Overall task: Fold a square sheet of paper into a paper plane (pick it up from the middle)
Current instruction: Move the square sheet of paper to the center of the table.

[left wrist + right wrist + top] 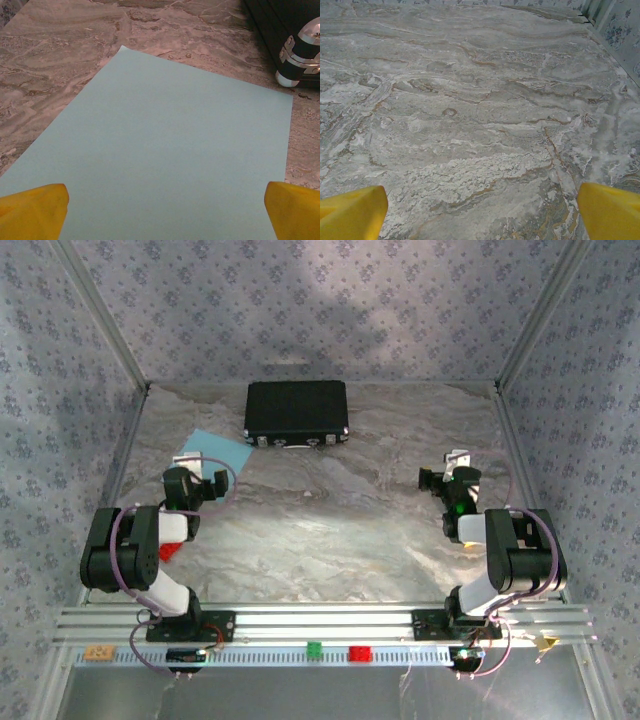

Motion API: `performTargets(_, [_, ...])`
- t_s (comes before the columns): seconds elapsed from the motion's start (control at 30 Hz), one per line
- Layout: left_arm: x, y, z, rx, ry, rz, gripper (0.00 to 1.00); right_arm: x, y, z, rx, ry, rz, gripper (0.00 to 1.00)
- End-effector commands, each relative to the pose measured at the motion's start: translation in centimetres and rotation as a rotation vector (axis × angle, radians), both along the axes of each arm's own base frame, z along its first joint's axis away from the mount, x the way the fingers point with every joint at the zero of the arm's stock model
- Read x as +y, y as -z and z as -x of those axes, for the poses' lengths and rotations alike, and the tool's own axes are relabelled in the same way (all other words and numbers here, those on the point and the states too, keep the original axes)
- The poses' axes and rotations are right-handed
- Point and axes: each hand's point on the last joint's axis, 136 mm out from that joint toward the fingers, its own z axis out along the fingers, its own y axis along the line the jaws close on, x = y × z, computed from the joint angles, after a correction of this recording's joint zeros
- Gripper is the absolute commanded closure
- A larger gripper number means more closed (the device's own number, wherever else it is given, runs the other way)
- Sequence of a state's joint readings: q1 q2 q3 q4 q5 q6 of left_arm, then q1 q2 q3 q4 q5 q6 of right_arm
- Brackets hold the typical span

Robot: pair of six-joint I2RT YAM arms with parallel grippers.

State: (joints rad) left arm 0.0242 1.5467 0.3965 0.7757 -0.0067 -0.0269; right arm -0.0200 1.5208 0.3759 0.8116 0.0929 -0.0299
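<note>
Marbled grey table (330, 540) lying between flower-patterned walls (320, 300), both arms reaching forward.
The square sheet of paper (165, 150) is lying flat at the left rear, just beside the black case (297, 412). The left gripper (162, 212) is standing wide open over its near edge, holding nothing. The right gripper (480, 212) is gaping empty over bare table, well apart.
</note>
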Motion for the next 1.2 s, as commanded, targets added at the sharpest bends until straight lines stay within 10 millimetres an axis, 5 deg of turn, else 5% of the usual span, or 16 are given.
performTargets(0.0, [0.0,-1.9,-1.0,-0.063,0.013,0.007,0.0,-0.4,-0.4,-0.4,-0.012,0.023,-0.011,0.01])
performTargets(0.33, [-0.2,-2.1,-0.8,-0.075,0.022,-0.001,0.0,-0.3,-0.5,-0.3,-0.017,0.023,-0.009,0.01])
performTargets(0.53, [-0.8,-3.6,-0.1,-0.097,0.037,-0.021,0.0,1.5,-1.1,0.6,-0.071,-0.046,0.056,0.01])
performTargets(0.9, [-0.3,-6.6,-0.7,0.062,-0.031,0.09,0.0,4.1,-4.9,1.6,0.047,-0.102,0.036,0.01])
performTargets(1.03, [0.6,-6.9,-1.3,0.164,-0.151,0.218,0.0,5.5,-6.3,2.6,0.132,-0.11,-0.107,0.01])
performTargets(1.17, [-0.2,-5.7,-2.5,0.303,-0.115,0.322,0.0,5.1,-7.2,3.4,0.265,0.059,-0.313,0.01])
